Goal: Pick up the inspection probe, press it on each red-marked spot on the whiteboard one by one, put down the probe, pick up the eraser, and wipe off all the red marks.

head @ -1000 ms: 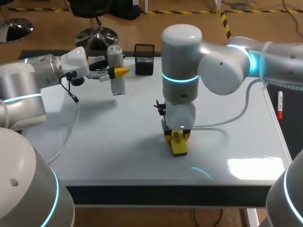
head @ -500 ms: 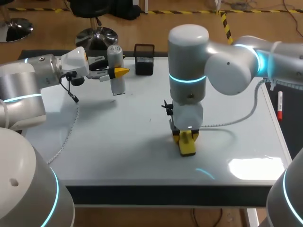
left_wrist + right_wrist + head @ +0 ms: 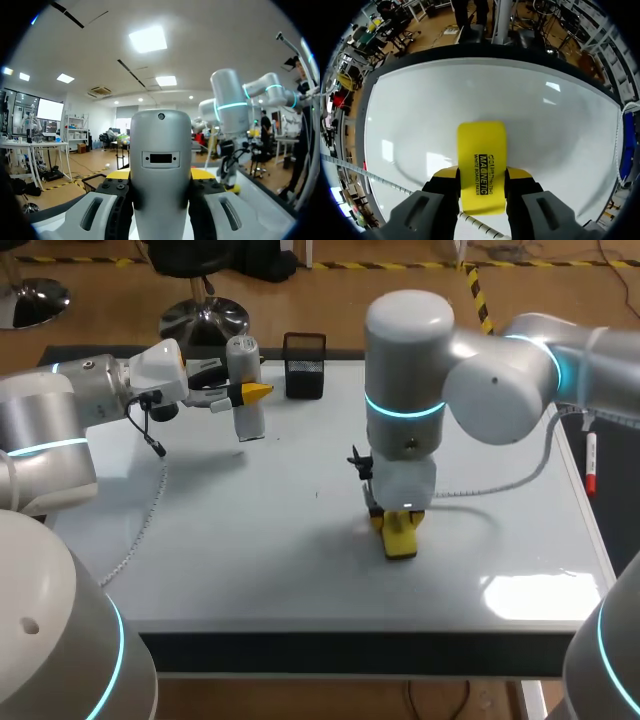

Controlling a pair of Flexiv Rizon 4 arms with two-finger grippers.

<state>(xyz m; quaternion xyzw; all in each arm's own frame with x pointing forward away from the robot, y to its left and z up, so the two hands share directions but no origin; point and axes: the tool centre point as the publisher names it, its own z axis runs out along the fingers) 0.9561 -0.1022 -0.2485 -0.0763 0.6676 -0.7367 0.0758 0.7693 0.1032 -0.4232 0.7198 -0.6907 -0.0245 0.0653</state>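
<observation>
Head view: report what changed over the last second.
The right arm, jaws shut on the yellow eraser, carried it over the whiteboard toward the view's right. Nothing was taken hold of or let go. The left arm kept still at the far left, jaws shut on the probe; the black holder stayed put.

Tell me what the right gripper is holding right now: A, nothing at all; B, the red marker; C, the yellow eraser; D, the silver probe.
C: the right gripper is shut on the yellow eraser, with a finger against each side, while the silver probe sits in the left gripper.
</observation>
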